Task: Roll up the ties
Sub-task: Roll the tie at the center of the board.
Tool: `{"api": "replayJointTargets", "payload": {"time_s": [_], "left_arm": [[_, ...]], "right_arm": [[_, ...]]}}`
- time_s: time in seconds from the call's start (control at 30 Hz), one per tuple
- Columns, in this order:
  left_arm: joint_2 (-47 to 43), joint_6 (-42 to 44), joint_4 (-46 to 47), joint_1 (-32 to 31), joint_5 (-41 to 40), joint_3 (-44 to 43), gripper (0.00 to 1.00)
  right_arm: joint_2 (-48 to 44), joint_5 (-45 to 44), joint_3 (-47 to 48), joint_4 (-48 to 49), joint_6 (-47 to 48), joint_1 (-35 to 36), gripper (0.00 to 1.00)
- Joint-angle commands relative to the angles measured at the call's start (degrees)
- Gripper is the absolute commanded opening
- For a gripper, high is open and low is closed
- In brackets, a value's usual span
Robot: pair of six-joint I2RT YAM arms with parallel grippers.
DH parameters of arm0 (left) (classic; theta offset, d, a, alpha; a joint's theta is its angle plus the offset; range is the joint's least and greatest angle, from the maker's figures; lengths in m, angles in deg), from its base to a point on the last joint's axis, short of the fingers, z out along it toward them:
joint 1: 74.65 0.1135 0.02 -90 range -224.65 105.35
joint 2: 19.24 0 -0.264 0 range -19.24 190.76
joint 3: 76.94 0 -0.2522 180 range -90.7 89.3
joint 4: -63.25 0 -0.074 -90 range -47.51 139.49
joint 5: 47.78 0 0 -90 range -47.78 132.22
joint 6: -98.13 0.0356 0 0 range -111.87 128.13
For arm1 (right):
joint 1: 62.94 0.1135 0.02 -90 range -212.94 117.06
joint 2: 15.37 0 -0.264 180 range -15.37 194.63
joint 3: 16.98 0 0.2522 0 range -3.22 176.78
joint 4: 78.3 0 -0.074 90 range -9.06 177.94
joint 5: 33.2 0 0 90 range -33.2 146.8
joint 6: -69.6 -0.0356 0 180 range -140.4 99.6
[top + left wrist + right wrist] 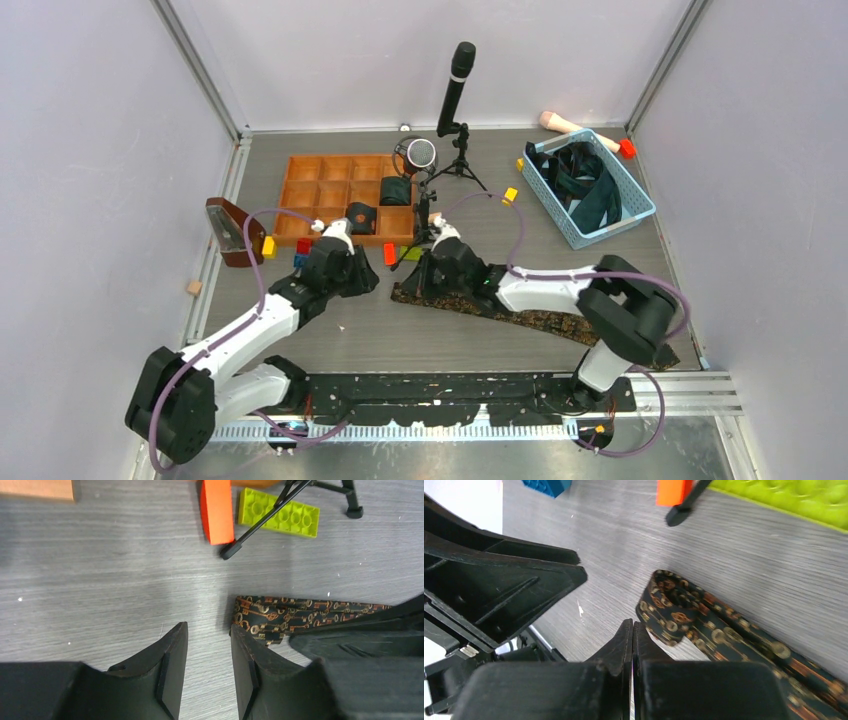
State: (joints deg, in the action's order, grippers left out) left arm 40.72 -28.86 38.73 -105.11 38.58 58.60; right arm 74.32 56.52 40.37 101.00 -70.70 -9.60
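Note:
A dark tie with a brown-gold pattern (540, 318) lies flat across the table, from the middle toward the right arm's base. Its left end (270, 617) is folded over itself; it also shows in the right wrist view (674, 611). My left gripper (207, 632) is open and empty, low over the table, with its right finger just left of that end. My right gripper (632, 626) is shut with nothing between its jaws, its tip beside the folded end. Two dark rolls (360, 217) (397, 190) sit in a wooden tray (310, 170). More dark ties (585, 180) fill a blue basket (640, 205).
A microphone tripod (455, 90) stands behind the grippers, and one of its legs (260, 525) reaches near the tie end. An orange block (217, 510) and a green plate (280, 512) lie there too. Coloured bricks (300, 250) sit by the tray. A brown object (230, 230) lies at the left.

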Motion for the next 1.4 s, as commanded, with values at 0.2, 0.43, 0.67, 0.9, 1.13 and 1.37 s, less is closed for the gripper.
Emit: {"api": "replayJointTargets", "payload": {"time_s": [0.2, 0.43, 0.67, 0.9, 1.13, 1.37], "left_arm": [[0.75, -1.85, 8.19, 2.9, 7.33, 3.29, 0.4], [3.92, -1.92, 10.41, 3.04, 9.41, 3.63, 0.39], [6.28, -2.01, 13.39, 3.04, 10.96, 3.79, 0.39], [8.77, -1.86, 16.33, 3.04, 14.22, 4.14, 0.41], [13.05, -1.89, 20.85, 3.04, 19.07, 4.92, 0.45], [15.77, -3.09, 24.85, 3.04, 21.88, 6.31, 0.48]], "right_arm": [[7.27, 7.91, 2.69, 10.66, -0.7, 0.1, 0.0], [5.82, 3.58, 1.87, 7.03, -0.72, 0.1, 0.0], [5.33, -1.16, 0.76, 3.85, -1.97, 0.1, 0.0], [5.17, -2.85, 0.43, 2.53, -2.24, 0.1, 0.0], [4.63, -3.38, -0.18, 2.49, -2.7, 0.1, 0.0], [4.22, -3.47, -0.69, 2.34, -3.32, 0.1, 0.0]]}}
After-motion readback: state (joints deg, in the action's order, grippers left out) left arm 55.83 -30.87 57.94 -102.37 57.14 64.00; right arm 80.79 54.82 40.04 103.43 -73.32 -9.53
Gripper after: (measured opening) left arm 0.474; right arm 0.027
